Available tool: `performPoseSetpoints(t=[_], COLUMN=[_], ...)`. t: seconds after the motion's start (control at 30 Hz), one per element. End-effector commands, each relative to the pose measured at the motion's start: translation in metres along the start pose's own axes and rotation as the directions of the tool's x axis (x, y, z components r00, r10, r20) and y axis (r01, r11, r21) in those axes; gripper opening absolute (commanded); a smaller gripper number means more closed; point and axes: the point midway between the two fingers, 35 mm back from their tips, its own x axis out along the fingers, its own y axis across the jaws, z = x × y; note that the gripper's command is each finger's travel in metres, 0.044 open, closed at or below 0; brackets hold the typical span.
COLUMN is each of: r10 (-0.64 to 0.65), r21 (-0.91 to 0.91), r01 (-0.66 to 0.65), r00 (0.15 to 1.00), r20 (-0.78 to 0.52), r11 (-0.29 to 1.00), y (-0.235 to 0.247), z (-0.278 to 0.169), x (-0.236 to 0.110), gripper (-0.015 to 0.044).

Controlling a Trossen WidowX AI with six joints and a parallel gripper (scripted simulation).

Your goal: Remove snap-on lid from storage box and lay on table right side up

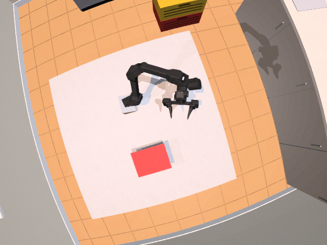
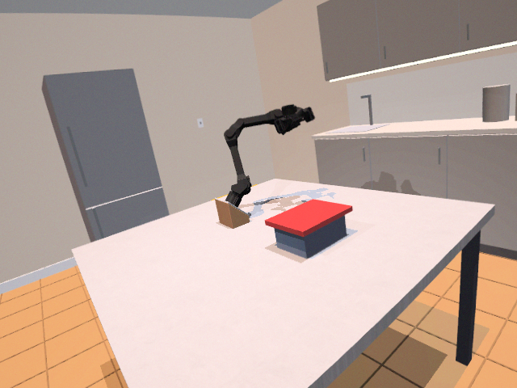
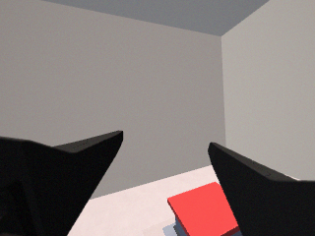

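A red snap-on lid [image 1: 150, 160] [image 2: 308, 216] [image 3: 204, 213] sits closed on a grey-blue storage box [image 2: 311, 240] [image 1: 149, 145] near the middle of the white table [image 1: 87, 126] [image 2: 208, 301]. My gripper [image 1: 180, 115] [image 2: 308, 114] [image 3: 165, 141] is open and empty. It hangs high in the air, well behind the box and apart from it. In the wrist view the lid shows low between the two dark fingers, far off.
The arm's base [image 1: 130, 101] [image 2: 238, 194] stands on the table beside a brown wedge block [image 2: 230, 215]. Red and yellow crates [image 1: 179, 13] stand on the floor beyond the table. A fridge [image 2: 104, 154] and kitchen counters [image 2: 417, 158] stand around the room.
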Motion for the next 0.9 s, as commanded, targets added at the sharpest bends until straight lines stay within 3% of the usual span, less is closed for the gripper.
performPoseSetpoints(t=[0.0,0.2,0.4,0.6,0.87], r10=[-0.001,-0.062,-0.130,-0.187,-0.124], r21=[0.000,0.032,0.091,0.215,0.376], r01=[0.001,0.069,0.172,0.364,0.574], r00=[1.000,0.979,0.926,0.801,0.649], r20=[-0.006,-0.196,-0.354,-0.568,-0.751], r11=[1.000,0.997,0.981,0.906,0.728], y=[0.000,-0.011,-0.040,-0.103,-0.175], z=[-0.003,-0.083,-0.135,-0.184,-0.206], x=[0.001,0.047,0.088,0.136,0.160], gripper=[0.0374,0.0235,0.0235,0.0235,0.0235])
